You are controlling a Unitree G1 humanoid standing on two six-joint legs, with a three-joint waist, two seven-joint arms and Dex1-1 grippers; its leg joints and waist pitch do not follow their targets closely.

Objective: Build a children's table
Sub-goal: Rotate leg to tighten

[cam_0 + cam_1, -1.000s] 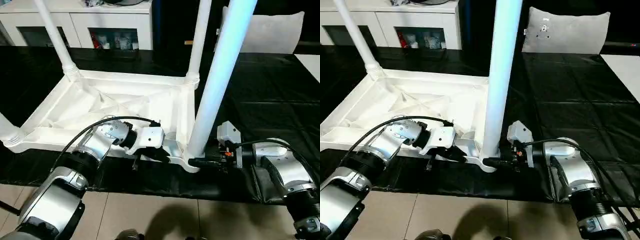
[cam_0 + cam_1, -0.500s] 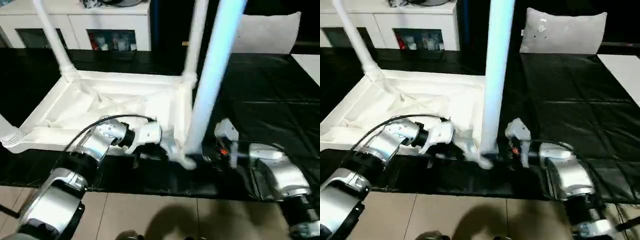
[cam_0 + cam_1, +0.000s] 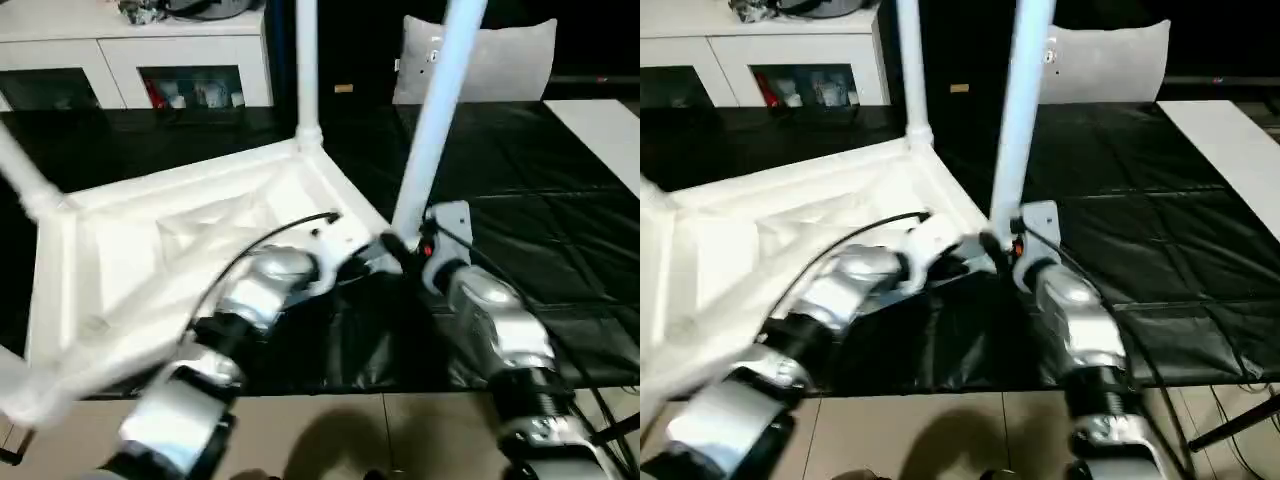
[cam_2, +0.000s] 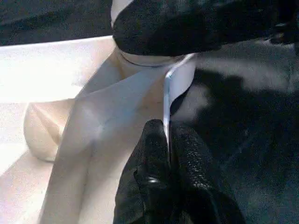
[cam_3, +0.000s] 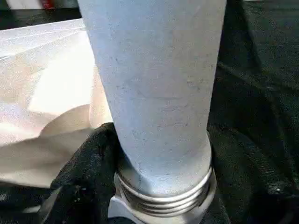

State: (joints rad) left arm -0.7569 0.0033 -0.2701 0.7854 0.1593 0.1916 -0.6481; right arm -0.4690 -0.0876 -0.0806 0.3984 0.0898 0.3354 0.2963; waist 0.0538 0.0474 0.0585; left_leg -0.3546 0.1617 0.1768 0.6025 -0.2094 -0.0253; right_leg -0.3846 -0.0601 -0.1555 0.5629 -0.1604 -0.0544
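The children's table (image 3: pixel 150 250) lies upside down on the black sheet, ribbed underside up, with legs rising from its corner sockets. My right gripper (image 3: pixel 400 245) is shut on the base of the near right leg (image 3: pixel 435 130). In the right wrist view its black fingers (image 5: pixel 88 158) hug that leg (image 5: pixel 154 84) just above the threaded collar (image 5: pixel 163 196). My left gripper (image 3: pixel 350 268) is shut on the thin rim (image 4: pixel 180 81) of the tabletop beside that corner, its fingertips (image 4: pixel 156 140) pinching the edge. Another leg (image 3: pixel 306 70) stands at the far corner.
A white cabinet with glass doors (image 3: pixel 120 70) stands at the back, and a pale cushion (image 3: pixel 500 60) leans behind the held leg. The black sheet (image 3: pixel 520 180) covers the work table to the right, with a flat white board (image 3: pixel 600 130) at its edge. Tiles (image 3: pixel 350 430) lie in front.
The table has turned on the sheet, its gripped corner swinging away from me with both grippers still holding it. The view has shifted too.
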